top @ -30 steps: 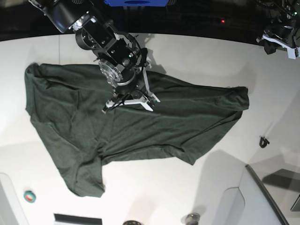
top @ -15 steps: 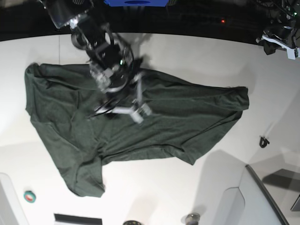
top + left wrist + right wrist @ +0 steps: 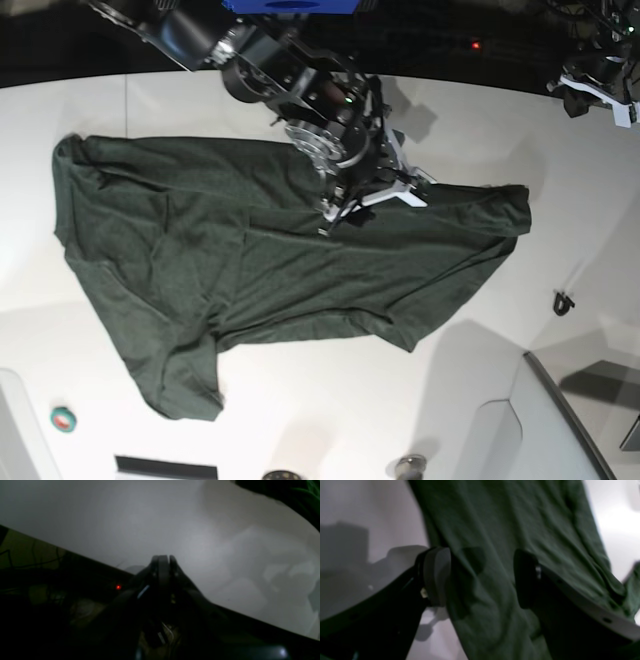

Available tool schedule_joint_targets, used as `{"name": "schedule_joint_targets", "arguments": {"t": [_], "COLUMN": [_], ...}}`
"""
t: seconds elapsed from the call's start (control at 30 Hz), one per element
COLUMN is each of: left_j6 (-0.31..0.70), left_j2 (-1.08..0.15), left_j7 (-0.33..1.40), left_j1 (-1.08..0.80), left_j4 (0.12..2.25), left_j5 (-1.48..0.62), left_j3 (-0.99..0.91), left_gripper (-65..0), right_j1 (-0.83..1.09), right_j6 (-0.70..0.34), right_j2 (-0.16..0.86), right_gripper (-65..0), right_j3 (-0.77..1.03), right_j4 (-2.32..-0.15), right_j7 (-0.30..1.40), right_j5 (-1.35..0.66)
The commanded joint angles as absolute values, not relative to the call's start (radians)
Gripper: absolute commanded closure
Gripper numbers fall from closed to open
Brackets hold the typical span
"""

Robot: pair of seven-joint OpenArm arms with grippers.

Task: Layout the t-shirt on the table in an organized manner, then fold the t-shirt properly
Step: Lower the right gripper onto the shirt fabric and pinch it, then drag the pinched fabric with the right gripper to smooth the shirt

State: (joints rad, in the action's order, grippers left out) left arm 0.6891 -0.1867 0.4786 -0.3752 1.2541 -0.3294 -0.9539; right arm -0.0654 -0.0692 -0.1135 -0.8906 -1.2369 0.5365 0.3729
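The dark green t-shirt [image 3: 250, 260] lies spread and wrinkled across the white table [image 3: 480, 130], one end reaching the left [image 3: 70, 170] and the other the right [image 3: 510, 210]. My right gripper [image 3: 372, 200] hovers open over the shirt's far edge, right of centre. In the right wrist view its two fingers [image 3: 436, 575] stand well apart, with the shirt's cloth [image 3: 495, 530] lying below and nothing pinched between them. My left gripper [image 3: 162, 560] is shut and empty above bare table. The left arm [image 3: 597, 80] sits at the far right, away from the shirt.
A small dark clip [image 3: 564, 301] lies on the table right of the shirt. A grey panel with a dark rim [image 3: 560, 410] fills the near right corner. A small teal and red disc [image 3: 63, 419] sits near left. Beyond the table's far edge it is dark.
My right arm has swung from the middle of the shirt to its far edge, further right. The shirt lies as before. The left arm has not moved.
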Motion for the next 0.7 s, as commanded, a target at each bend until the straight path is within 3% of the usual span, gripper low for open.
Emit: {"name": "schedule_joint_targets", "arguments": {"t": [0.0, 0.13, 0.47, 0.53, 0.67], "left_j6": [0.698, 0.698, 0.698, 0.698, 0.698], "left_j2": [-0.202, -0.202, -0.202, -0.202, -0.202], "left_j7": [0.460, 0.460, 0.460, 0.460, 0.460], "left_j1": [-0.383, -0.386, -0.386, -0.387, -0.387], "left_j4": [1.268, 1.264, 1.264, 1.264, 1.262], "left_j5": [-0.343, -0.343, -0.340, -0.340, -0.340], "left_j3": [-0.958, -0.958, -0.958, -0.958, -0.960], "left_gripper": [0.0, 0.0, 0.0, 0.0, 0.0], "right_j1": [-0.096, -0.125, -0.237, -0.248, -0.272], "right_j6": [-0.064, -0.064, -0.064, -0.064, -0.064], "right_j2": [-0.130, -0.145, -0.143, -0.143, -0.143], "right_gripper": [-37.1, -36.9, -36.6, -32.9, -19.4], "right_j3": [-0.889, -0.889, -0.883, -0.881, -0.881], "right_j4": [-1.230, -1.202, -1.113, -1.095, -1.055], "right_j7": [0.524, 0.522, 0.524, 0.524, 0.524], "right_j5": [0.384, 0.364, 0.076, 0.053, 0.001]}}
